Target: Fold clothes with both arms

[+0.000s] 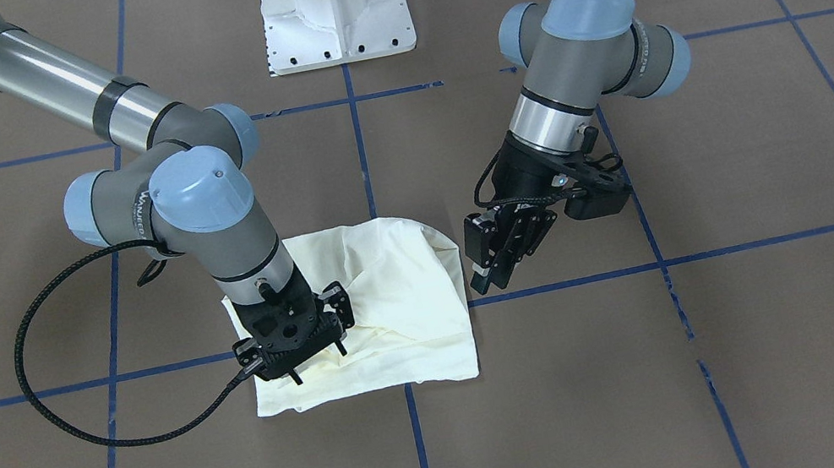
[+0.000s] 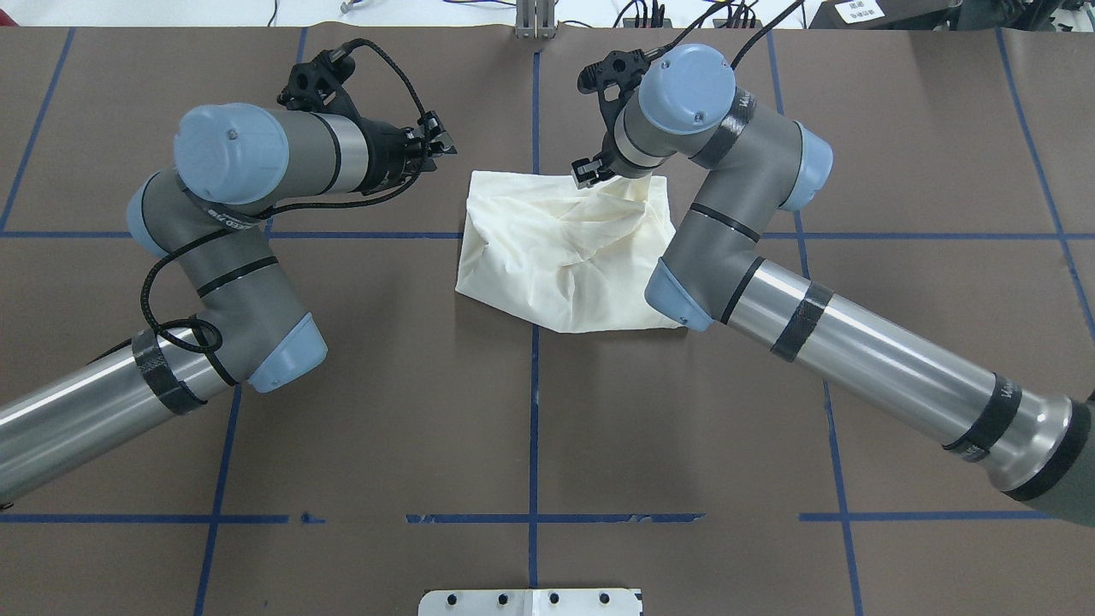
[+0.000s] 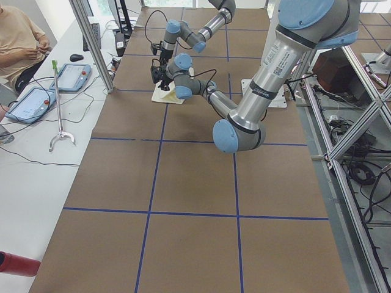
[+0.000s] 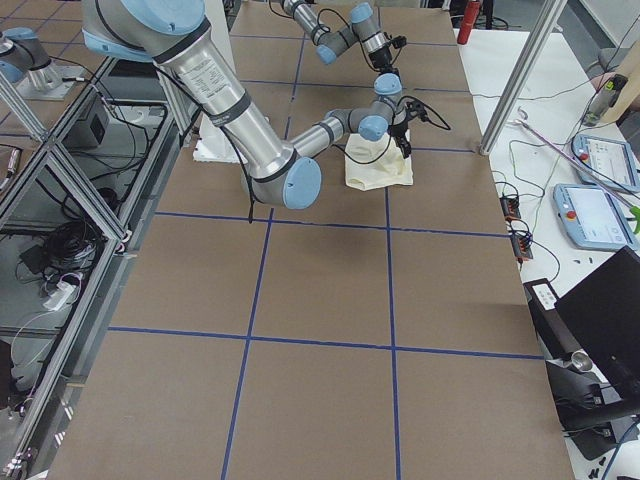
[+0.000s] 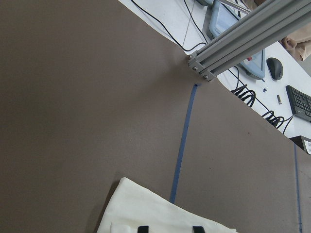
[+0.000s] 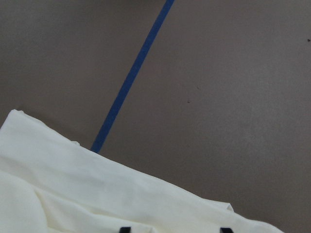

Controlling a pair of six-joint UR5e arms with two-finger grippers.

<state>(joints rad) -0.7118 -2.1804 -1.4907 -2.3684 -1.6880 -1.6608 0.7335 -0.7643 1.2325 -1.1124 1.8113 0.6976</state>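
Observation:
The clothes are one cream shirt, folded into a rumpled rectangle near the table's middle with its plain side up. My right gripper points straight down on the shirt's far-from-base corner, open, fingertips spread over the cloth. My left gripper hangs tilted just off the shirt's opposite edge, open with nothing between its fingers. From overhead, the left gripper sits clear of the cloth, and the right gripper is over the shirt's far edge.
The white pedestal base stands at the robot's side of the brown table, which is crossed by blue tape lines. An aluminium frame post rises beyond the shirt. A person sits at a side table with tablets.

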